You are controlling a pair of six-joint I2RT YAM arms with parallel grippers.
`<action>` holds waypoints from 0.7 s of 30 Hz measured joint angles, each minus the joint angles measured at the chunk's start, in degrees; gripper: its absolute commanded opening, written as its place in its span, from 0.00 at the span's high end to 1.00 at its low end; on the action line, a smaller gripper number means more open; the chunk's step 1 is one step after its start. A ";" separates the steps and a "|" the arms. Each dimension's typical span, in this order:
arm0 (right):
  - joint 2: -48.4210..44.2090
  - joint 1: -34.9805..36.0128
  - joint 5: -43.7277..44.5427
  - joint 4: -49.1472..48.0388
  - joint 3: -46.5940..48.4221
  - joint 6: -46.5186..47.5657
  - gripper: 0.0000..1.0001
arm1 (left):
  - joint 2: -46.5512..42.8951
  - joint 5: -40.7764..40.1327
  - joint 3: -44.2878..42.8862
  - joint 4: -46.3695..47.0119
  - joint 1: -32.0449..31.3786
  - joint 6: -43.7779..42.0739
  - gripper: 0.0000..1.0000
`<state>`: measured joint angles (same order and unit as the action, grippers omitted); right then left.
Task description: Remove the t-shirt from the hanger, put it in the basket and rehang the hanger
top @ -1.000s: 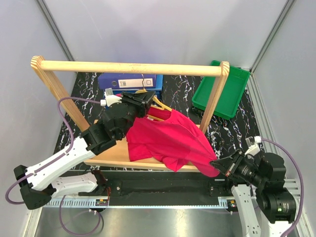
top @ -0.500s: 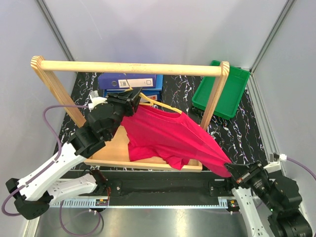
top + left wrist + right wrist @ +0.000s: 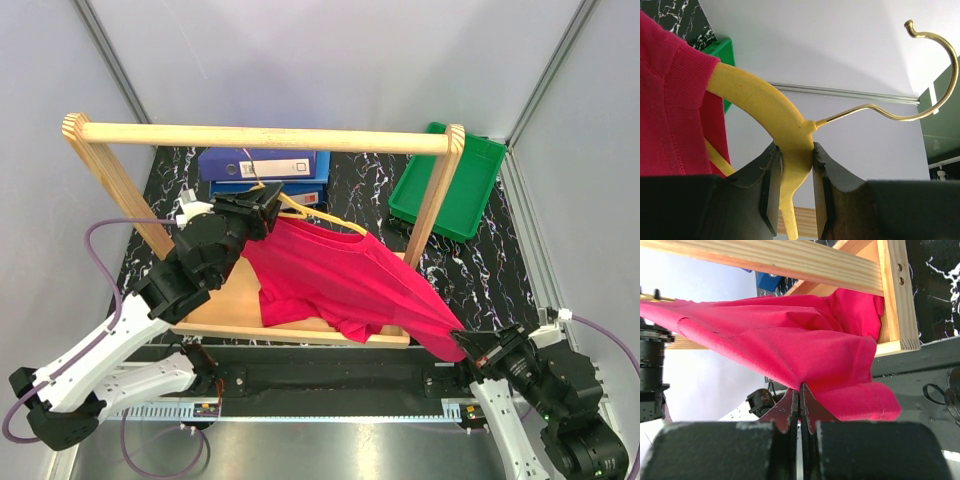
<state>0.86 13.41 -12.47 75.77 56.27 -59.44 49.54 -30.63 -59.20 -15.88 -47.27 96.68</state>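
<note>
The yellow hanger (image 3: 318, 216) is clamped at its neck by my left gripper (image 3: 268, 200), below the wooden rail. In the left wrist view the jaws press both sides of the hanger (image 3: 765, 100) at my left gripper (image 3: 793, 150), and the brass hook (image 3: 935, 65) is free in the air. The crimson t-shirt (image 3: 340, 280) stretches from the hanger toward the near right. One shoulder of the t-shirt (image 3: 670, 100) still covers the hanger's arm. My right gripper (image 3: 462, 345) is shut on its lower corner, and the t-shirt (image 3: 790, 340) fans out taut from my right gripper (image 3: 800, 390).
The wooden rack's top rail (image 3: 260, 136) spans above the shirt, and its base board (image 3: 225, 305) lies beneath. The right post (image 3: 438, 195) stands close to the stretched cloth. Blue binders (image 3: 262, 163) lie at the back, with a green tray (image 3: 455, 190) at the back right.
My right gripper has pulled the shirt's corner out toward the near right, drawing the cloth taut. My left gripper has carried the hanger a little to the left.
</note>
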 measured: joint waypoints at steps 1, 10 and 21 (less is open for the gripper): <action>0.00 0.00 0.15 0.00 0.22 0.00 1.00 | -0.09 0.04 0.17 -0.04 0.11 0.17 1.00; 0.00 0.02 2.45 -0.09 1.70 0.00 1.00 | -0.13 1.01 0.42 -0.63 1.42 2.21 1.00; 0.00 0.07 0.09 -2.58 -3.10 0.50 1.00 | -0.33 2.14 0.42 -1.66 3.82 5.92 1.00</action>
<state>0.86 13.47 -12.38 73.19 53.17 -58.94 49.21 -28.49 -58.78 -17.54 -43.44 102.61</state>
